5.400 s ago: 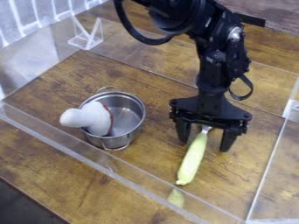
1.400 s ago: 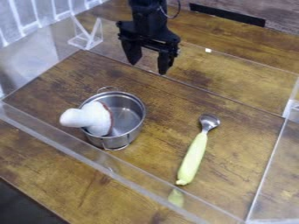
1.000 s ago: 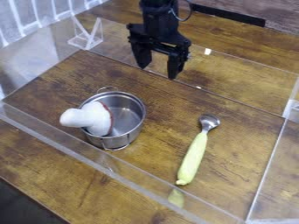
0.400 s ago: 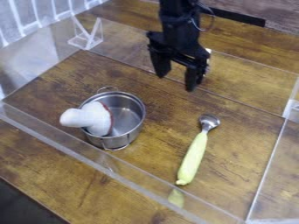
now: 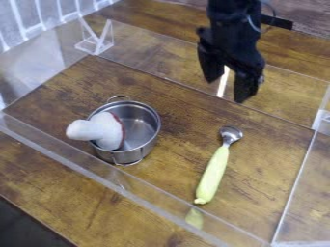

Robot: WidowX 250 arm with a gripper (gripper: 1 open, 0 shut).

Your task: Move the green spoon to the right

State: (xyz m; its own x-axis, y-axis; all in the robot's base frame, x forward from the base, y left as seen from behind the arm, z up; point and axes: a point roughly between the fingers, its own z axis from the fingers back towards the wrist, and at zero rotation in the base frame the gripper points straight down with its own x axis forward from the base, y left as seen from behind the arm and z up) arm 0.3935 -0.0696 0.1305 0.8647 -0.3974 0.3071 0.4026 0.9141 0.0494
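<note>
Table point(image 5: 77, 92): wooden top spreading below the gripper.
Steel pot point(image 5: 129, 132): well down and left of the gripper, a white rounded object point(image 5: 93, 130) leaning in it.
Gripper point(image 5: 231, 81): hovers above the table, fingers spread apart, holding nothing.
Green spoon point(image 5: 214, 167): flat on the table well below the gripper, silver bowl pointing up toward it, untouched.

You see a yellow-green handle and silver bowl on the green spoon point(image 5: 214, 171). The pot point(image 5: 131, 132) is shiny steel, holding a white rounded object point(image 5: 93, 130). The table point(image 5: 77, 92) shows brown wood grain. The gripper point(image 5: 231, 85) is black.
</note>
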